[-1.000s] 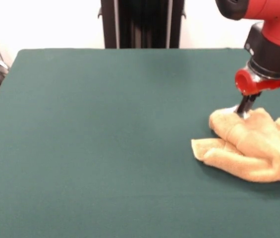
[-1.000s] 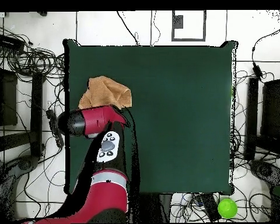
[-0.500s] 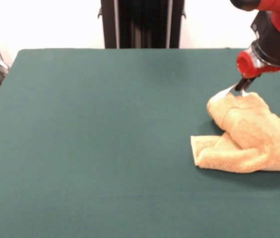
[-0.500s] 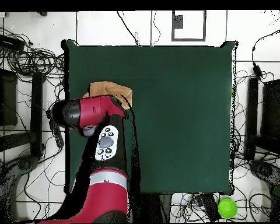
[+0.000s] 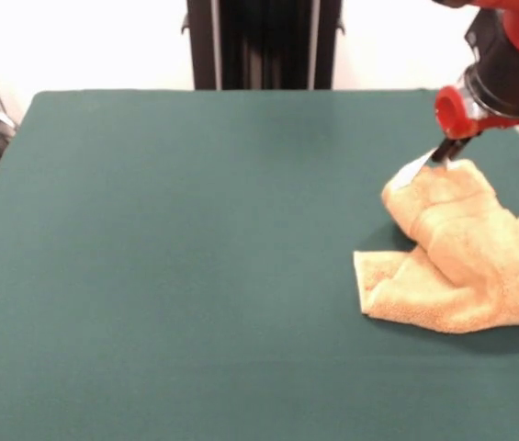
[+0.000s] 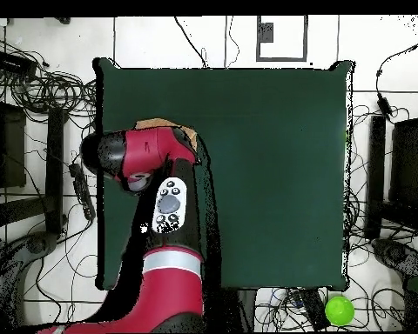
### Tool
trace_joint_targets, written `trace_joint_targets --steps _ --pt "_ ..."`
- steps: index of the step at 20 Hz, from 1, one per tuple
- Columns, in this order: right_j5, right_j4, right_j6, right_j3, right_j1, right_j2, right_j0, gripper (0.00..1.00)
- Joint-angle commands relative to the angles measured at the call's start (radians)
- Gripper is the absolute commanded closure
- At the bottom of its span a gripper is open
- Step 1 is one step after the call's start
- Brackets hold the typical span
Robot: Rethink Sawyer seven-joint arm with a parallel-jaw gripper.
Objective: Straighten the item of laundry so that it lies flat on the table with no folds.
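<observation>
While the gripper (image 5: 440, 156) is clamped on the far corner of the crumpled towel (image 5: 456, 262) at the table's (image 5: 195, 276) right edge, lift steadily upward, raising the held corner.

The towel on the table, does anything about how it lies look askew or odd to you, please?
Yes. The towel is bunched in thick folds near the table edge, one corner doubled under, its white label pinched and pulled up by the gripper. No damage shows.
</observation>
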Motion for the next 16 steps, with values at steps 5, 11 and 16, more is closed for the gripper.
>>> trace_joint_targets --steps 5,11,16 --pt "0.252 0.024 0.077 -0.057 -0.001 0.101 -0.031 1.00" --pt "0.321 0.017 0.051 -0.093 -0.004 0.115 -0.048 1.00" --pt "0.393 0.015 0.048 -0.114 -0.011 0.119 -0.061 1.00"
